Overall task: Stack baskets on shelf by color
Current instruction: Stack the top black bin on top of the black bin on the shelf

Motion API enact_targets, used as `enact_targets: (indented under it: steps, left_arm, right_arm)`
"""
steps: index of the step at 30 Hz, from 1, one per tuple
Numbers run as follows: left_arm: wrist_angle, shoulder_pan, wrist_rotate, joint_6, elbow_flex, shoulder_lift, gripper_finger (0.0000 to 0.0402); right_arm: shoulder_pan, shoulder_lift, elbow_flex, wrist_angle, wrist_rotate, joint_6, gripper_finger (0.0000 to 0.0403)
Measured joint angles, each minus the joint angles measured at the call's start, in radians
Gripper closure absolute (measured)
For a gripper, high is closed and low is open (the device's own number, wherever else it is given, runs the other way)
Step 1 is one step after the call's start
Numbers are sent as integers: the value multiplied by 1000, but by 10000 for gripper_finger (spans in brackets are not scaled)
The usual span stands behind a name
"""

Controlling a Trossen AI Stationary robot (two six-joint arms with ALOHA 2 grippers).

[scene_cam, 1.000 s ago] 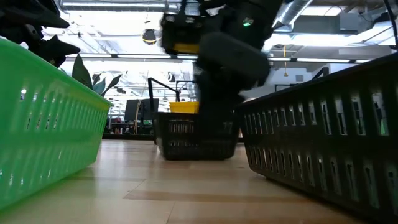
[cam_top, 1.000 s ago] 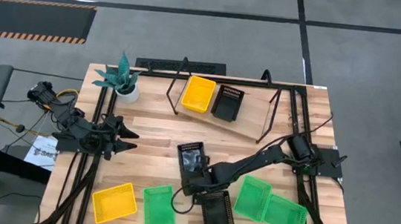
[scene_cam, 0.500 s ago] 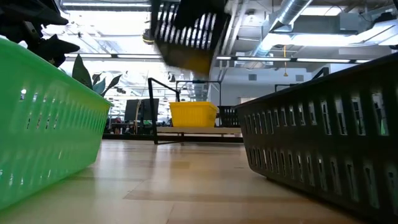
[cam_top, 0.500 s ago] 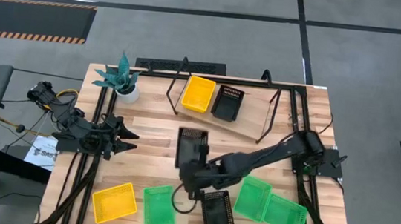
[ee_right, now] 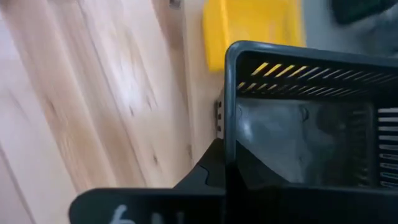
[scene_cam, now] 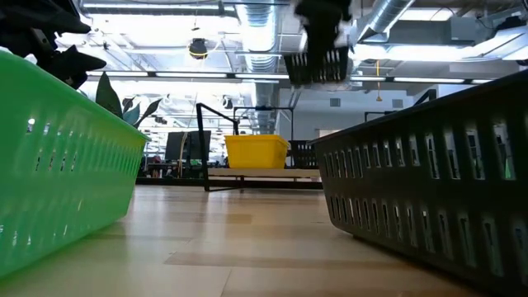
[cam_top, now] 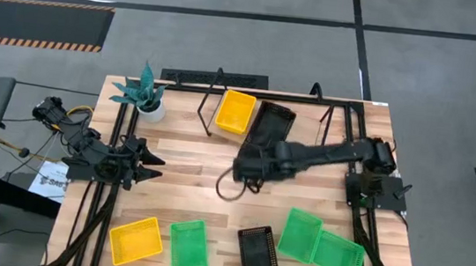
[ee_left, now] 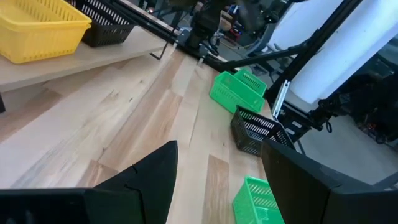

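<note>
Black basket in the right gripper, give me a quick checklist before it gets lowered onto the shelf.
1. Grip: right gripper shut on the carried black basket: ok.
2. Height: in the low view the carried black basket hangs well above the shelf: ok.
3. Target colour: a black basket is seen on the shelf beside the yellow basket: ok.
4. Alignment over that black basket: the carried one hides it in the high view: cannot tell.
5. Basket level: it looks tilted in the low view: not ok.
6. Left gripper open, waiting at the table's left side, clear: ok.
</note>
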Motion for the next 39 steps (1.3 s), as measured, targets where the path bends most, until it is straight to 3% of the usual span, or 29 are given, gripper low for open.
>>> enact_targets:
  steps: [4,9,16,31,39]
  left_arm:
    - [-8,0,-1,21,0,0,181]
    - [-13,0,0,23,0,0,181]
    - [-15,0,0,22,0,0,181]
    - [-15,0,1,22,0,0,181]
    - [-15,0,1,22,0,0,181]
  right_arm:
    - [-83,-50,-115,78,-81,-86,398]
    - [-164,-154,-294,308,-172,-211,388]
    - [-285,-261,-476,565,-288,-269,398]
    - [-326,-257,-542,655,-357,-361,388]
    - [-345,-257,-542,657,-379,-377,357]
